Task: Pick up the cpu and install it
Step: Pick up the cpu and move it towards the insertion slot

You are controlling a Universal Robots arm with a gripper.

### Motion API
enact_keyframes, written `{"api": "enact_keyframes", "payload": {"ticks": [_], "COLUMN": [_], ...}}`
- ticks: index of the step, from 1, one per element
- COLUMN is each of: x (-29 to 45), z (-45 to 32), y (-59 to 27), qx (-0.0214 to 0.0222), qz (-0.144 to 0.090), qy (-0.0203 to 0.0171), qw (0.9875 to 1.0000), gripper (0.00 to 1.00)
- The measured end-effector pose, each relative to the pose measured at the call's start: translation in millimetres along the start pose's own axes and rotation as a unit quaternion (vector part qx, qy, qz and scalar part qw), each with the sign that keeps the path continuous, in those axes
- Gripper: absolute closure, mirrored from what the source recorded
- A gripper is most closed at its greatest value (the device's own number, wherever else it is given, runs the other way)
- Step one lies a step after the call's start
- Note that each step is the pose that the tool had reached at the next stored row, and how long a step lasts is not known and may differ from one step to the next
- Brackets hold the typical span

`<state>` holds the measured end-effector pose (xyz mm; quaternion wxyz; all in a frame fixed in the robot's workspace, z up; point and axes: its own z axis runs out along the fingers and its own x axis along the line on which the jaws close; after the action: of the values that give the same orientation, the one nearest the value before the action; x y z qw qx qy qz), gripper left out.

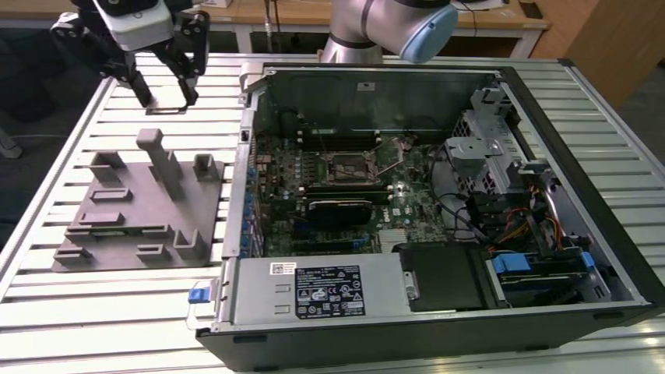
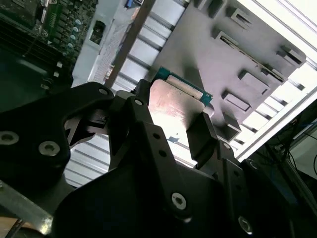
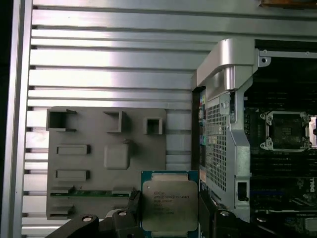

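Silvery cpu [image 3: 170, 206], seemingly clamped in gripper [image 1: 167, 101], near grey fixture [image 3: 99, 163] (case [image 3: 225, 64] beside).

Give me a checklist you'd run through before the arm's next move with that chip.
1. cpu clamped between the gripper fingers: ok.
2. cpu lifted clear of the grey fixture plate: ok.
3. Motherboard socket in sight, nothing lying over it: ok.
4. Socket cover open and seat empty: cannot tell.
5. cpu high enough to pass over the computer case wall: cannot tell.
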<state>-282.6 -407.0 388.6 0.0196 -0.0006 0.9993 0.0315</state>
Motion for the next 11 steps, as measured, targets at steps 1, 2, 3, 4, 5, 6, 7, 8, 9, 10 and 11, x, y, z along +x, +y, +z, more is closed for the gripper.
{"api": "enact_keyframes", "payload": {"ticks": [1, 2, 3, 4, 5, 6, 7, 8, 9, 10, 11], "x": [-4.0, -7.9, -11.7, -15.8, -19.5, -23.2, -26.8, -30.5, -34.0, -37.8, -41.7], "z": [0.1, 0.3, 0.5, 0.7, 0.8, 0.9, 1.0, 1.2, 1.4, 1.5, 1.7], "y": [0.0, 0.0, 0.0, 0.0, 0.0, 0.0, -0.1, -0.1, -0.1, -0.1, -0.1], "qx": [0.0000, 0.0000, 0.0000, -0.0001, -0.0001, 0.0000, 0.0000, 0.0000, 0.0000, 0.0000, -0.0001], "qz": [0.000, 0.000, 0.000, 0.000, 0.000, 0.000, 0.000, 0.000, 0.000, 0.000, 0.000], "qy": [0.0001, 0.0000, 0.0000, 0.0000, 0.0000, 0.0000, 0.0001, 0.0001, 0.0001, 0.0001, 0.0000], "qw": [1.0000, 1.0000, 1.0000, 1.0000, 1.0000, 1.0000, 1.0000, 1.0000, 1.0000, 1.0000, 1.0000], "gripper": [0.46, 0.46, 0.46, 0.46, 0.46, 0.46, 0.46, 0.46, 0.46, 0.46, 0.46]}}
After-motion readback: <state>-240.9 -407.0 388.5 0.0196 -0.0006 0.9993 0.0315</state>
